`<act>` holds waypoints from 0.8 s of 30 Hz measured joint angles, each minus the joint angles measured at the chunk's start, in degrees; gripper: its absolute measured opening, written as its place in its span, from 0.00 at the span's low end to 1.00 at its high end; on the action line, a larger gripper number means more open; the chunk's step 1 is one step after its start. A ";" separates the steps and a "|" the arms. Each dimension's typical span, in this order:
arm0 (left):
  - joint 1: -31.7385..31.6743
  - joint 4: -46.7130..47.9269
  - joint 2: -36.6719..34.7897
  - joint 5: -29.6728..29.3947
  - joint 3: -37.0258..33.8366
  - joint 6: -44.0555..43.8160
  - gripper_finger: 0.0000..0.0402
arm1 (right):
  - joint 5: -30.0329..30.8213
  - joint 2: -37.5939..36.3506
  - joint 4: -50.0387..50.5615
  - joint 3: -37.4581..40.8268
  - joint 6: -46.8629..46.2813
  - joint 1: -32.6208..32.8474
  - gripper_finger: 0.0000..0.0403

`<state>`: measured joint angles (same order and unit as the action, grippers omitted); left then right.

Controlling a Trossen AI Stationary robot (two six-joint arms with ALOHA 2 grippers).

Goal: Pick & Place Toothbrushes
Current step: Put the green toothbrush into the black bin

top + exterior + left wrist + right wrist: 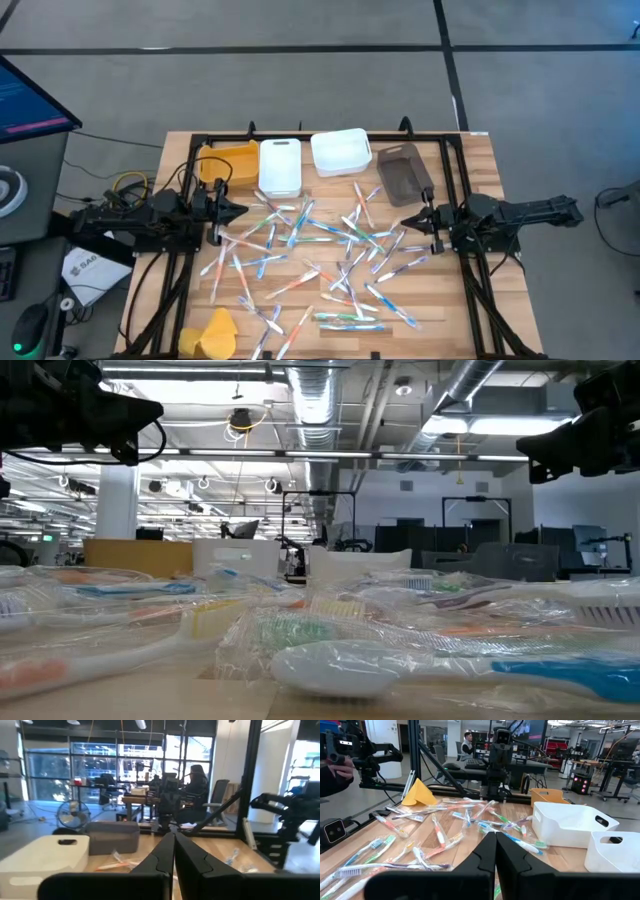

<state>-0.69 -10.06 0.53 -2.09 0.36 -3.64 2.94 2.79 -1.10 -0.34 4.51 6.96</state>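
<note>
Toothbrushes [320,262] lie scattered between both arms, axes mixed. Left gripper [240,210] and right gripper [410,222] are closed, nothing held; neither is clearly nearer.

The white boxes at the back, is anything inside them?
From above, both white boxes look empty. The toothbrushes all lie on the table in front. Nothing covers the boxes.

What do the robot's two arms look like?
Both arms are dark, almost black, and chunky, made of boxy joined segments. The left arm and right arm look like twins. Each ends in a tool with two flat, dark fingers that taper to a point: the left tool and the right tool. Yellow cables coil behind the left arm.
</note>
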 joint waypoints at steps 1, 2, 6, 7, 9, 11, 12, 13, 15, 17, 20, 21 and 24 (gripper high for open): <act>0.00 0.00 -0.01 0.03 0.01 -0.53 0.02 | 0.00 0.00 0.00 0.00 0.00 0.00 0.00; -0.02 0.00 -0.01 0.04 0.00 -0.69 0.02 | 0.00 -0.02 0.00 0.00 0.00 0.02 0.00; -0.02 -0.27 0.00 0.09 0.00 -0.74 0.02 | 0.00 -0.01 0.00 -0.01 0.00 0.00 0.00; -0.02 -0.28 -0.02 0.09 0.00 -0.74 0.02 | 0.00 0.00 0.00 0.00 0.00 0.01 0.00; 0.00 -0.28 0.00 0.11 0.02 -0.74 0.02 | 0.00 0.00 0.00 0.00 0.00 0.02 0.00; 0.00 -0.28 0.00 0.16 0.02 -0.73 0.02 | 0.00 0.00 0.00 0.00 0.00 0.00 0.00; -0.01 -0.30 0.09 0.15 0.00 -0.74 0.02 | 0.00 -0.02 0.00 0.00 0.00 0.02 0.00; -0.02 -0.35 0.34 0.15 0.01 -0.70 0.02 | 0.00 -0.01 0.00 -0.01 0.00 0.01 0.00; 0.00 -0.33 0.64 0.20 0.00 0.22 0.02 | 0.00 0.00 0.00 0.00 0.00 0.01 0.00; -0.02 -0.37 1.20 0.35 0.00 0.30 0.02 | 0.00 -0.02 0.00 -0.02 0.00 0.00 0.00; -0.02 -0.36 3.04 2.49 0.00 0.30 0.02 | 0.00 0.00 -0.02 -0.01 -0.07 0.00 0.00; -0.02 -0.38 4.03 3.50 0.00 0.33 0.02 | 0.00 -0.01 -0.04 0.00 -0.99 0.02 0.00; -0.02 -0.33 7.33 3.95 0.01 0.33 0.02 | 0.00 0.00 -1.03 -0.01 -4.80 0.09 0.00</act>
<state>-0.71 -10.40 7.86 1.86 0.37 -3.31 2.94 2.78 -2.13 -0.36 -0.28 7.05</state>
